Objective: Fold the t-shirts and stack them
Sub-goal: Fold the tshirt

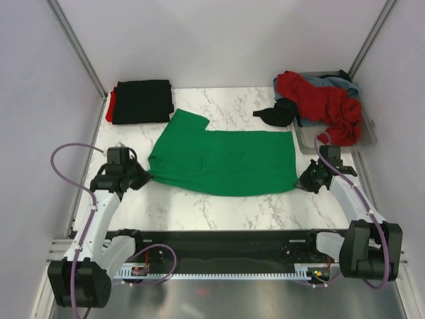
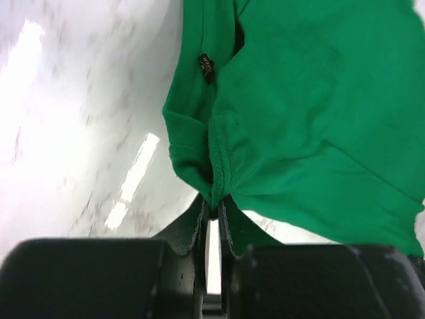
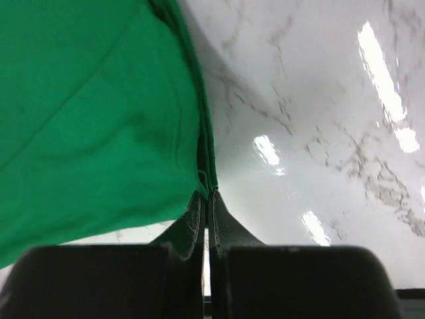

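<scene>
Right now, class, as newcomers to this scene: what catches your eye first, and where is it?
The bright green t-shirt lies spread across the middle of the table, with the left gripper and right gripper shut on its near corners. A crumpled red t-shirt is heaped in the tray at back right; a folded black t-shirt sits back left.

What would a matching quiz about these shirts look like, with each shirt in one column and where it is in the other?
Things:
1. green t-shirt
2. folded black t-shirt
3. crumpled red t-shirt

Places:
A. heaped in the tray at the far right
B. spread in the middle of the table, pinched at its near corners by the left gripper and the right gripper
C. on top of the pile at the far left

Pairs: 1-B, 2-C, 3-A
</scene>
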`<move>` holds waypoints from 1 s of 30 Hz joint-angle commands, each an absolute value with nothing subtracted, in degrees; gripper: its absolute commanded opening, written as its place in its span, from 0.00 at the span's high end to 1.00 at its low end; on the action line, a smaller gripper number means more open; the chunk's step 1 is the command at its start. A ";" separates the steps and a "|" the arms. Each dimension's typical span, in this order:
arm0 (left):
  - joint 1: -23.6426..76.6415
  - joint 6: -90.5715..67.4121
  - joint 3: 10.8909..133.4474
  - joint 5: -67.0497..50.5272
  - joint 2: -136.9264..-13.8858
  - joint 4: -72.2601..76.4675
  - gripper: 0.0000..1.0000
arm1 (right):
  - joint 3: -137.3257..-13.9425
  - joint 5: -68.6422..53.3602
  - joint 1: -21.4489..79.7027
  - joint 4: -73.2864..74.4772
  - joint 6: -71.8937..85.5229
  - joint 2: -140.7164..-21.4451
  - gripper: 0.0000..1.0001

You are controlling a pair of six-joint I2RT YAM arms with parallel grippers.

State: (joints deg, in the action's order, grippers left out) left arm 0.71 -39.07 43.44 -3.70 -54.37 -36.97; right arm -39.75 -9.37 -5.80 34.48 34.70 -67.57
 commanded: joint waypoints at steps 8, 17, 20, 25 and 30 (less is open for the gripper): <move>0.26 -54.23 37.61 -0.18 -33.95 -50.79 0.79 | -28.40 -11.60 -6.06 40.33 42.53 -53.37 1.00; 0.26 -55.99 37.71 1.67 -23.83 -62.66 0.61 | -26.98 -8.44 -6.06 49.73 46.93 -39.12 0.92; 0.26 -55.55 38.23 1.93 -19.52 -64.60 0.44 | -27.86 -8.35 -6.06 52.20 46.32 -37.27 0.52; 0.35 -47.65 41.30 0.27 -22.21 -57.15 0.31 | -32.41 -5.90 -6.06 53.52 44.74 -37.70 0.08; 0.35 -40.27 46.56 -7.12 -38.64 -41.34 0.30 | -39.45 -6.94 -6.06 49.31 40.17 -42.35 0.09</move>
